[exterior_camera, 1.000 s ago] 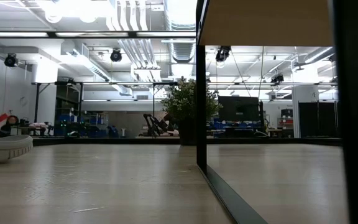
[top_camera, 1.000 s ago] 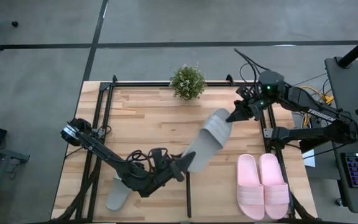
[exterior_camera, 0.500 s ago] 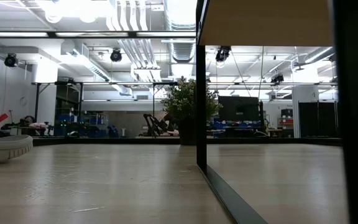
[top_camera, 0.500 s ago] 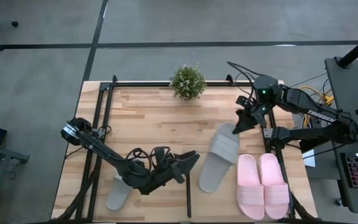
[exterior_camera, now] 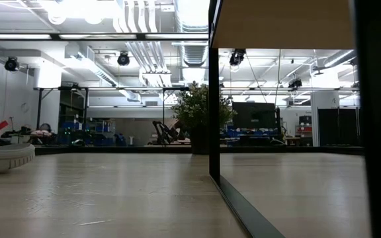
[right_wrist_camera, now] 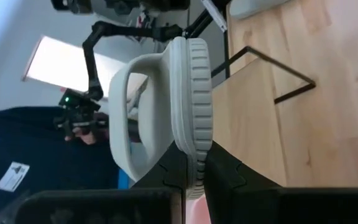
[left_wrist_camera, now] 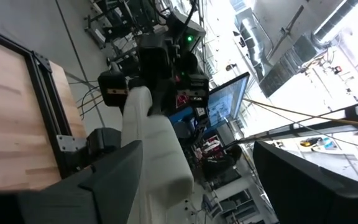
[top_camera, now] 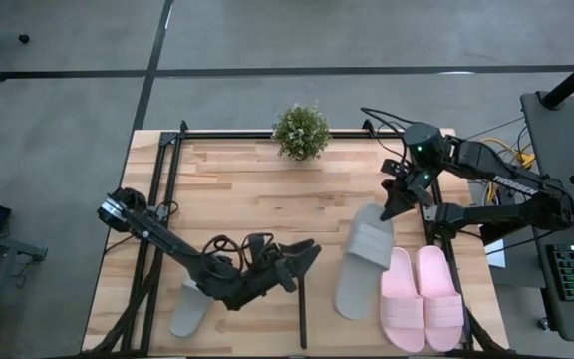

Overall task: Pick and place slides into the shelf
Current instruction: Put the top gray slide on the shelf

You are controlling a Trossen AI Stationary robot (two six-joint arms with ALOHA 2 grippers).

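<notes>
The left gripper (top_camera: pixel 305 261) is over the middle of the table with its fingers spread wide — it holds nothing. Farther back, the right gripper (top_camera: pixel 392 202) pinches one end of the grey-green slide (top_camera: pixel 363 260). The slide stretches from the fingers toward the near edge, right beside the pink pair (top_camera: pixel 423 296).

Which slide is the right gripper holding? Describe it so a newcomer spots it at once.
Start at the pale pink pair near the table's right front corner. Right beside it, on the side toward the table's middle, is a grey-green slide, pinched at its far end by the right gripper. It is the only grey-green slide on that side; the other lies under the left arm.
</notes>
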